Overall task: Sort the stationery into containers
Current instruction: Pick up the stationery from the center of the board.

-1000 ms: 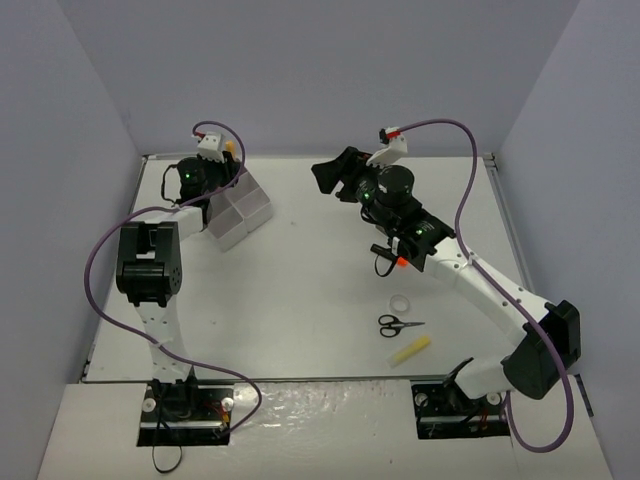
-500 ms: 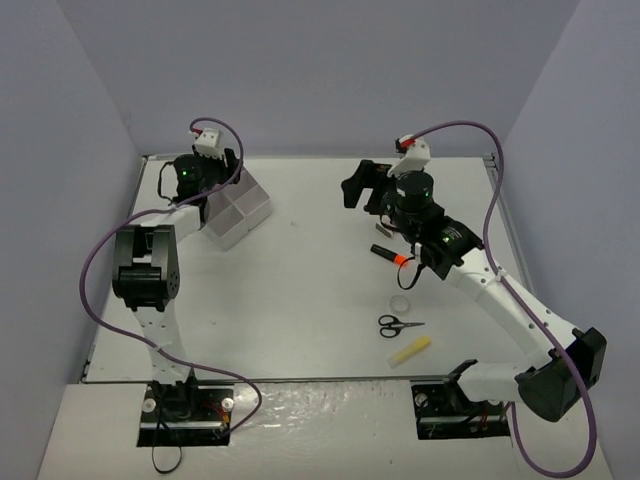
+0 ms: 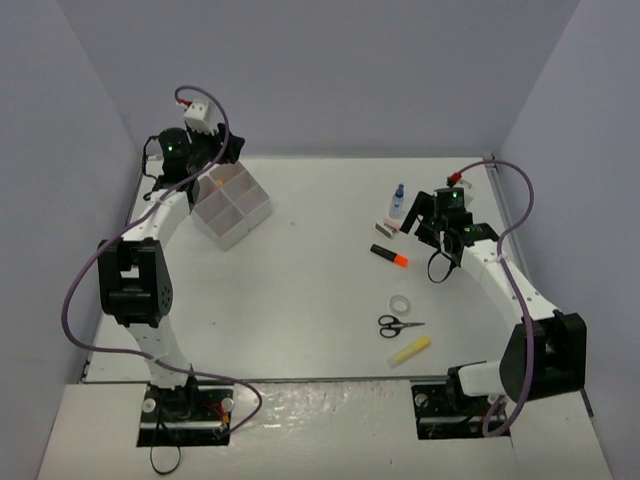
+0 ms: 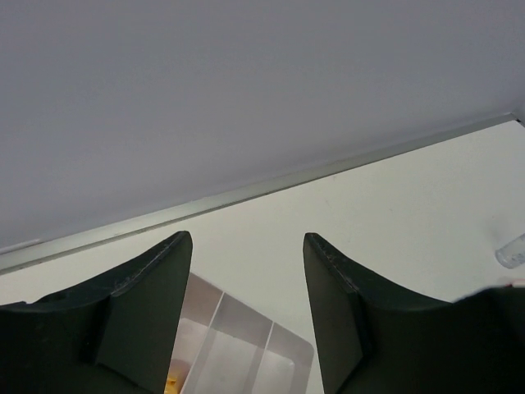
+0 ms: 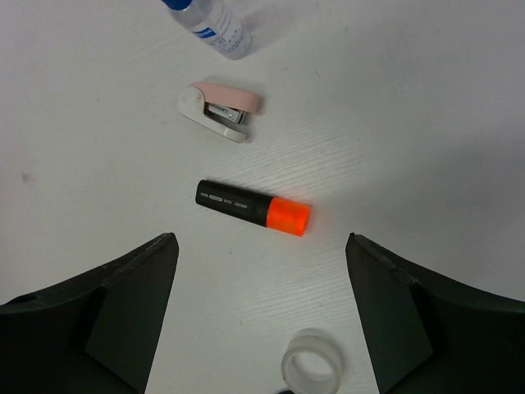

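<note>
The white tray [image 3: 240, 232] is sitting at the far left of the table [image 3: 300, 290], with something yellow [image 4: 171, 382] lying in one compartment. Grey walls [image 3: 320, 70] are enclosing the white table. The left gripper [image 4: 246, 246] is hovering over the tray, spread and empty. The right gripper [image 5: 261, 242], also spread and empty, is hanging above the orange-black highlighter [image 5: 250, 207].
</note>
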`<state>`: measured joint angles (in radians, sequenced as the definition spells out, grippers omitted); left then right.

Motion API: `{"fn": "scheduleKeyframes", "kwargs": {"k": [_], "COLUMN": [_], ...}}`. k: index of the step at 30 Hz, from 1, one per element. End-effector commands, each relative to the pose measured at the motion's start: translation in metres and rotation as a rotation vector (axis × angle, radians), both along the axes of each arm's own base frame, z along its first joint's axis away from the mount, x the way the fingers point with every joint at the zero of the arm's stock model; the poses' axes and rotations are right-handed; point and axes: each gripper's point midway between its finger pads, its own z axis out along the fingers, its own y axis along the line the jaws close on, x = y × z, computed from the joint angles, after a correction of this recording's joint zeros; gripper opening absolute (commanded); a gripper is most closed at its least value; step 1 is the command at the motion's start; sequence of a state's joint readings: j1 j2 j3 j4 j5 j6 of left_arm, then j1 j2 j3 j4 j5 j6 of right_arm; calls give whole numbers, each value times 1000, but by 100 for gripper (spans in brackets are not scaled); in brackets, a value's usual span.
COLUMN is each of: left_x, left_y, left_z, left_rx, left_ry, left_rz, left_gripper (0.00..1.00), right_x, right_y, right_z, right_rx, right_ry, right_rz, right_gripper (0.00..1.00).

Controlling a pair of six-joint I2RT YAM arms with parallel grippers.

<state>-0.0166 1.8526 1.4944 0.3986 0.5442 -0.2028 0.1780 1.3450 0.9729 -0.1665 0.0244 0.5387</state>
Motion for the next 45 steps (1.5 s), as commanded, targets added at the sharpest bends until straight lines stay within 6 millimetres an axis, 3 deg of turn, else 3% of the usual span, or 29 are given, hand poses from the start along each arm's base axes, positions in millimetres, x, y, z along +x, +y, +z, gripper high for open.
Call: {"fn": "scheduleKeyframes", "kwargs": {"k": [1,7,10,14,18,21,27,33,40,45], "left_x": [-34,-59,-64,-68,-68,-72,-78,-79,-79,-81], "left_y": [-18,-33,-30,-29,-28,-26,-21,-21,-21,-20], "left_z": [64,57,55,53,50,51,46,44,43,42], "left_rx": [-19,54,70,83,85,96,158,150,149,155], "left_ry": [-46,7,15,19,31,29,28,39,44,44], "left_rz": [-112,-194,-186,-185,-177,-170,-161,-161,-156,-159], "left_gripper": [53,53,53,53,53,53,54,54,54,54], "right_x": [11,13,18,31,38,40,17,8,3,2], "right_y": [12,3,2,1,-3,-9,-15,13,19,24], "right_z": [10,-26,-29,-16,-22,-40,-92,-110,-124,-133], "right_rx": [22,14,-54,-193,-285,-388,-574,-669,-633,-589], "right_ry": [-8,88,94,101,141,178,352,384,407,420], "right_rz": [79,61,148,354,479,603,831,1006,1040,1057], "right_gripper": [83,80,80,82,83,82,79,79,79,69]}}
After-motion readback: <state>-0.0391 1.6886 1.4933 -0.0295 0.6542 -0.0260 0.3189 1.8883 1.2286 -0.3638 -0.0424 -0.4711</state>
